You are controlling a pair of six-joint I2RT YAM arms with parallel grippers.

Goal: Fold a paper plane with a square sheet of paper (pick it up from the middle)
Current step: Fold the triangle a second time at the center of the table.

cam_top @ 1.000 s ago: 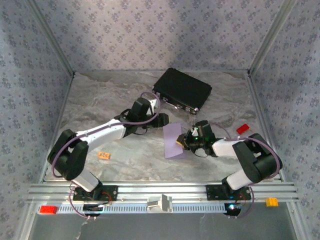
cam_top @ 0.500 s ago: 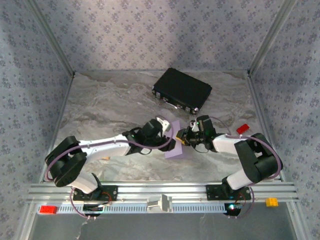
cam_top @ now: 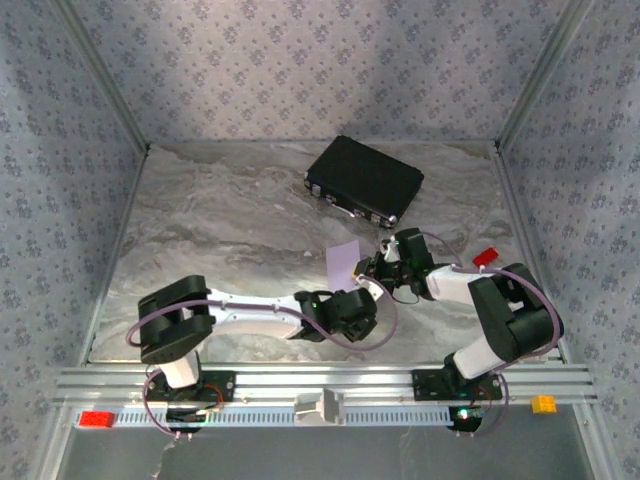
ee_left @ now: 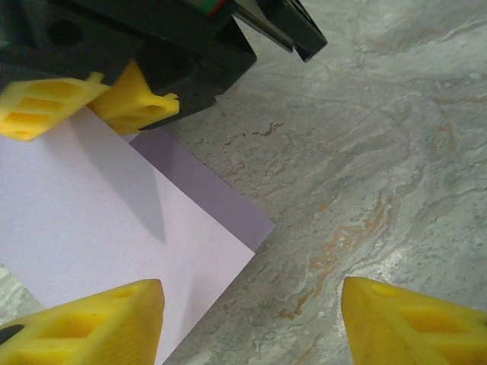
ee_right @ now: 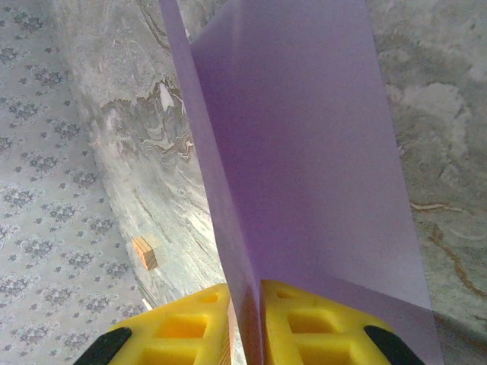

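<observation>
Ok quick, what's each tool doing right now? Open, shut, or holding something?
Left tool: open, holding nothing.
Right tool: shut on the paper.

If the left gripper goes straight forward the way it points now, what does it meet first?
Probably the square sheet of paper, which the right gripper holds just ahead; its corner lies between the left gripper's open jaws. Depth is unclear.
</observation>
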